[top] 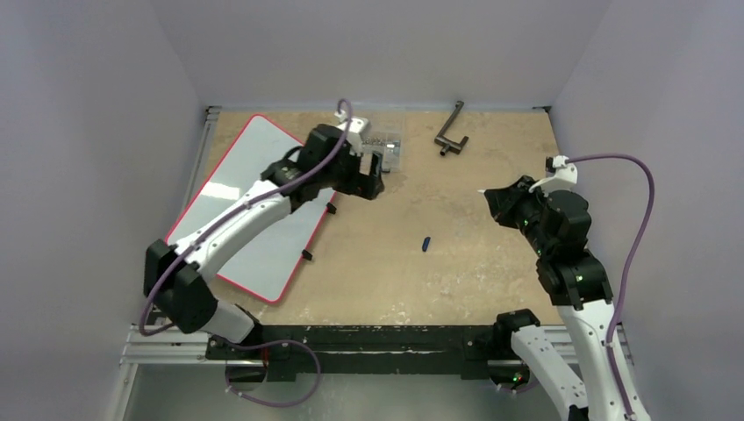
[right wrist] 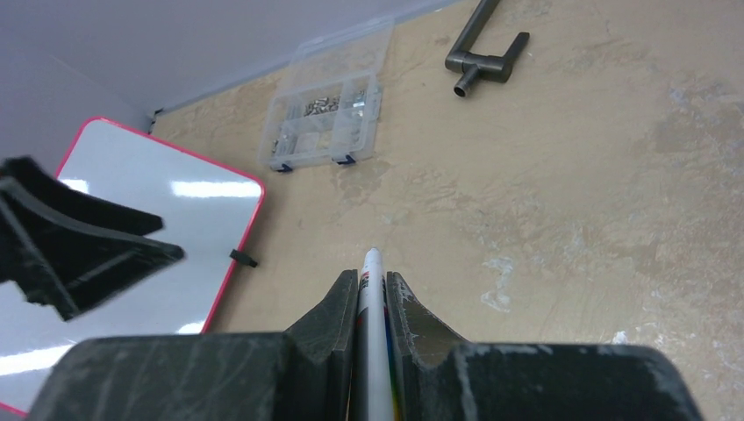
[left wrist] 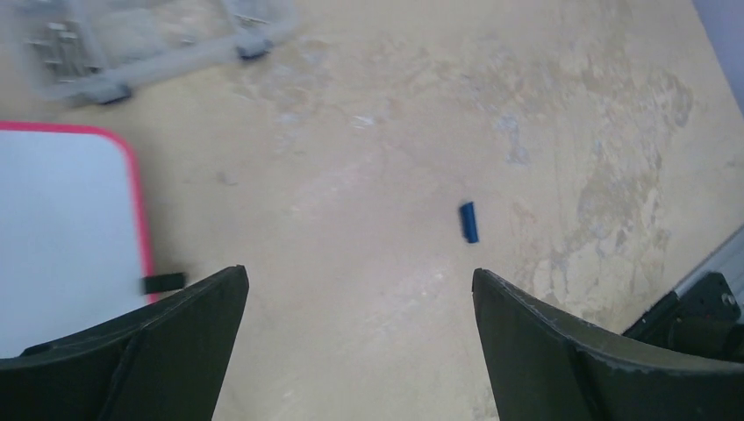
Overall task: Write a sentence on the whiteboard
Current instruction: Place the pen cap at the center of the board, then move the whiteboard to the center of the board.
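The sandy bench point(top: 456, 254) fills the middle of the top view. The whiteboard point(top: 250, 158) lies flat on its left side, tilted a bit. No words show on the parts you can see.

The left arm reaches over the board's upper right edge. The left claw point(left wrist: 355, 281) is wide apart and holds nothing. The right claw point(right wrist: 373, 281), at the right of the top view, is clamped on a white marker point(right wrist: 372, 263).

A clear box point(right wrist: 326, 118) and a dark handle point(right wrist: 487, 48) sit near the top. A small blue cap point(top: 425, 243) lies alone in the middle.

I think the writing has not started. Next, the marker must travel left to the board and touch it tip down, with the left arm out of the way.
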### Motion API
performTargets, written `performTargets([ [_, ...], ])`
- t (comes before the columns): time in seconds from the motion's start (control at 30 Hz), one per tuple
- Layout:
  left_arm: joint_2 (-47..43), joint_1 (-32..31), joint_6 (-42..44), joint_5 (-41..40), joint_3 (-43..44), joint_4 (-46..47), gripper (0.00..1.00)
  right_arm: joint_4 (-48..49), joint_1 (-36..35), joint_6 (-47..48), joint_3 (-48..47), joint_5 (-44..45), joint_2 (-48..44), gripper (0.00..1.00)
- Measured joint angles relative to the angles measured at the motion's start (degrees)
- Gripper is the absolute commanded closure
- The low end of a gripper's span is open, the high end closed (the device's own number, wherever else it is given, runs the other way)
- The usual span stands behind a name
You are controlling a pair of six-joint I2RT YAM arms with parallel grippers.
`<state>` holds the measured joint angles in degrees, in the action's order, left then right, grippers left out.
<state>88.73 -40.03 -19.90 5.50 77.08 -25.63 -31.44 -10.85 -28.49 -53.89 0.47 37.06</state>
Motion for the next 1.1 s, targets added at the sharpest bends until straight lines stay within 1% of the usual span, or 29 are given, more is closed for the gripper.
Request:
performTargets([
  [0.13, -9.07, 7.34, 1.99, -5.62, 0.92, -5.55, 0.0, 0.55, 0.0, -0.09, 0.76, -0.26, 0.0, 1.0],
  [0.27, -16.09, 14.12, 3.76, -9.38, 1.22, -8.22, 0.0, 1.09, 0.0, -0.26, 0.87, -1.42, -0.02, 1.0],
  [0.37, -19.28, 19.78, 4.55, -11.52, 1.84, -9.9, 0.0, 1.29, 0.0, -0.42, 0.87, -1.84, -0.09, 1.0],
  [0.43, -19.61, 22.95, 4.48, -11.56, 2.93, -11.02, 0.0, 1.33, 0.0, -0.44, 0.9, -2.19, -0.39, 1.0],
  [0.47, -19.61, 26.53, 4.44, -11.28, 3.15, -11.1, 0.0, 1.42, 0.0, -0.46, 0.94, -2.67, -0.48, 1.0],
  [0.63, -18.95, 42.86, 2.47, -2.82, 2.67, -10.45, 0.0, 1.51, 0.0, -0.63, 1.44, -4.09, -1.53, 1.0],
  [0.7, -17.97, 47.95, 1.9, 0.7, 2.54, -9.35, 0.0, 1.46, 0.0, -0.66, 1.6, -4.68, -1.86, 1.0],
  [0.83, -13.62, 52.48, 1.88, 6.27, 2.64, -7.06, 0.0, 1.44, 0.0, -0.66, 2.05, -5.51, -2.43, 1.0],
  [0.93, -7.96, 55.08, 0.94, 11.39, 2.84, -5.86, 0.0, 1.44, 0.0, -0.66, 2.91, -6.4, -3.13, 1.0],
  [1.03, -4.28, 57.46, -0.7, 13.88, 2.84, -4.94, 0.0, 1.44, 0.0, -0.66, 3.61, -7.15, -3.13, 1.0],
  [1.1, -3.41, 58.6, -1.42, 14.97, 2.84, -4.5, 0.0, 1.46, 0.0, -0.66, 3.76, -7.56, -2.93, 1.0],
])
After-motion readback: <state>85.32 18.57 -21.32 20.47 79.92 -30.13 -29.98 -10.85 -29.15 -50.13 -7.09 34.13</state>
